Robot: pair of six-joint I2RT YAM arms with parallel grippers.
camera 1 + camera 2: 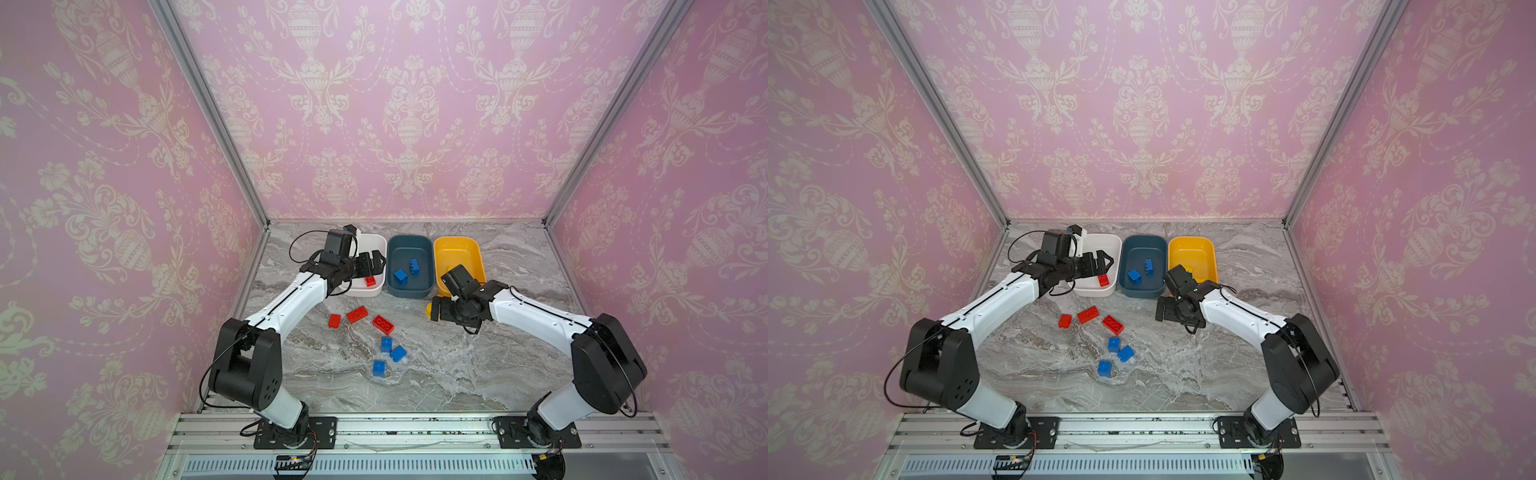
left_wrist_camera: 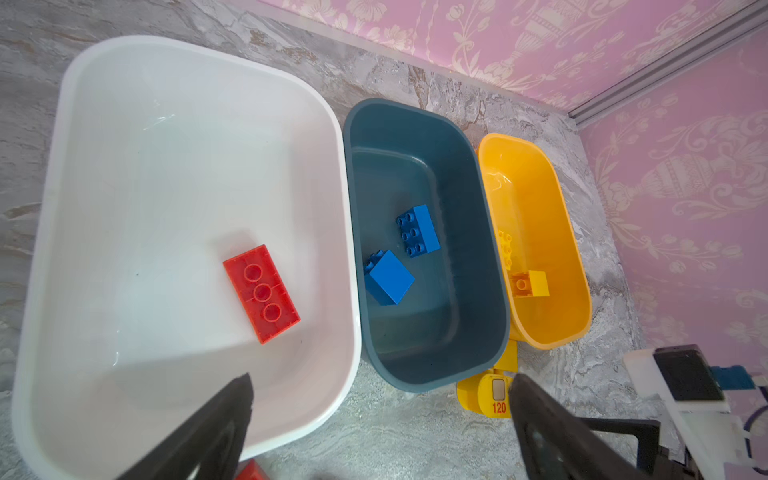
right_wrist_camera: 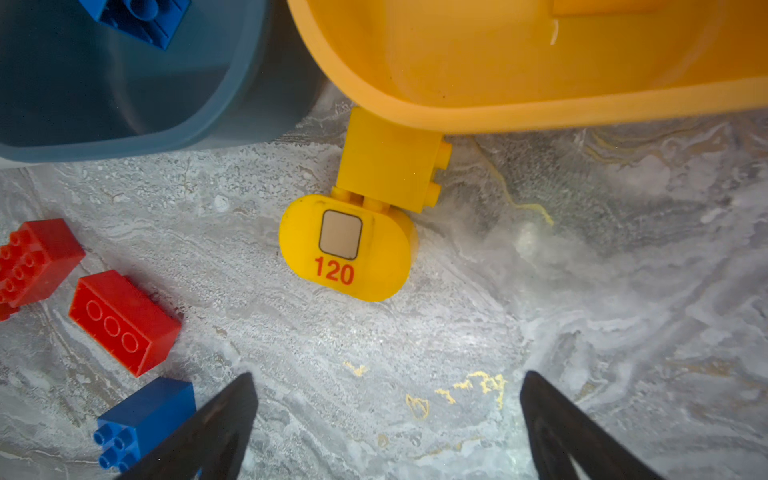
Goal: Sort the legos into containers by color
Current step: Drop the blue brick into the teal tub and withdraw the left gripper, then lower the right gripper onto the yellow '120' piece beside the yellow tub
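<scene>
**A:** Where is the left gripper [image 2: 380, 383]?

**B:** Above the white tub [image 2: 62, 166], its jaws spread wide with nothing between them. One red brick [image 2: 262, 293] lies on the tub's floor, underside up.

**A:** And the other tubs?

**B:** The teal tub [image 2: 415, 124] stands just beside the white one and holds two blue bricks [image 2: 417, 230]. The yellow-orange tub [image 2: 569, 249] stands next in the row, with two yellow bricks [image 2: 530, 283] inside.

**A:** The right gripper [image 3: 388, 377]?

**B:** It is low over the marble table [image 1: 457, 374], in front of the yellow-orange tub, with its jaws wide apart and empty too. Ahead of it lies the rounded yellow piece [image 3: 349, 249] marked 120. That piece touches a square yellow brick [image 3: 388, 162] tucked under the tub's rim.

**A:** What lies loose on the table?

**B:** There are three red bricks [image 1: 357, 314] in a loose row near the middle. Close by, three blue bricks [image 1: 386, 344] sit clustered, nearer the arms' bases.
</scene>
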